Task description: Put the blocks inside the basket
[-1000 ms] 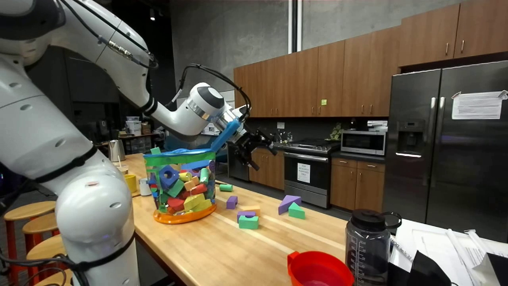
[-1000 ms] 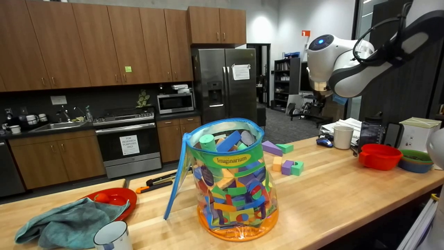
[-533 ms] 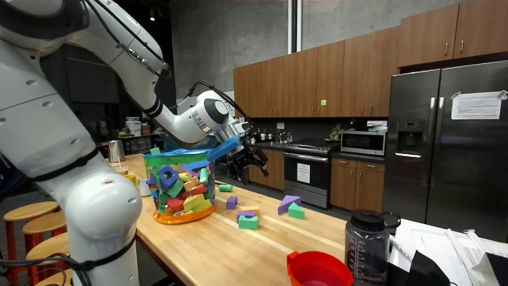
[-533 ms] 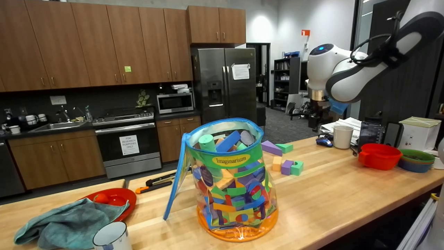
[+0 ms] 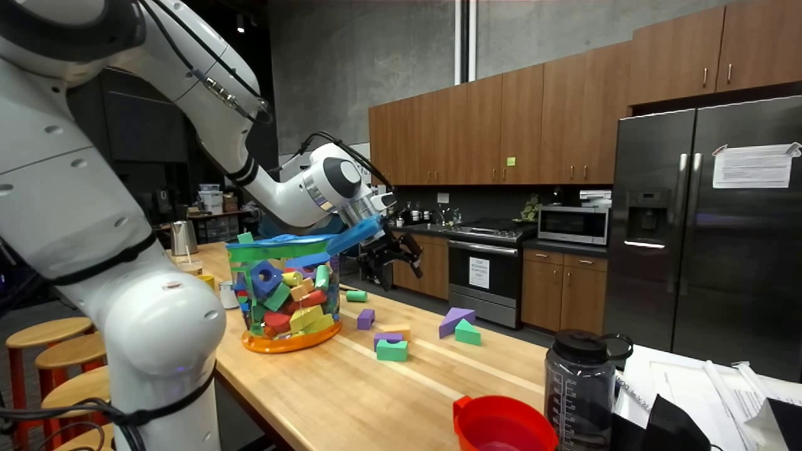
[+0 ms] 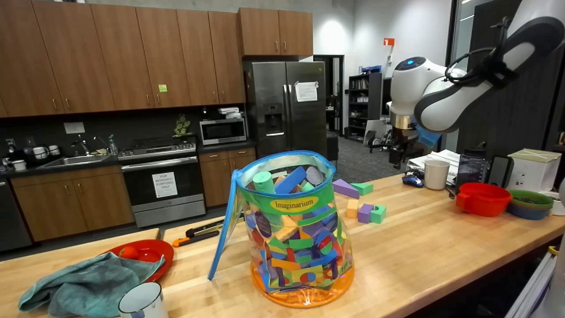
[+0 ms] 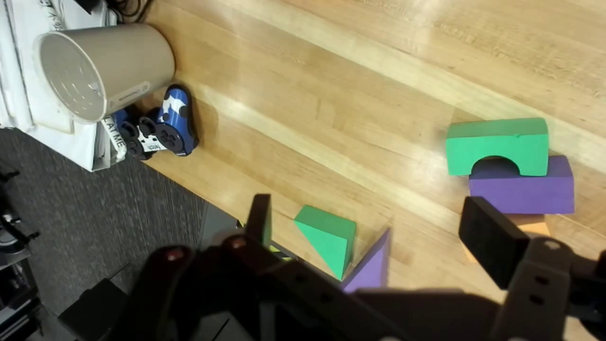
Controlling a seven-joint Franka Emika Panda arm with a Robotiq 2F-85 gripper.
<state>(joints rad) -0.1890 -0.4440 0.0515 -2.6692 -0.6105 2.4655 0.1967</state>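
Claw (image 7: 369, 220) spread wide, released — green wedge (image 7: 331, 239), purple wedge (image 7: 373, 270) lower on table (image 7: 331, 104), framed between jaws in wrist view.

A teal towel (image 6: 86, 287) overlaps a red plate (image 6: 155, 250) near a white cup (image 6: 144, 302).
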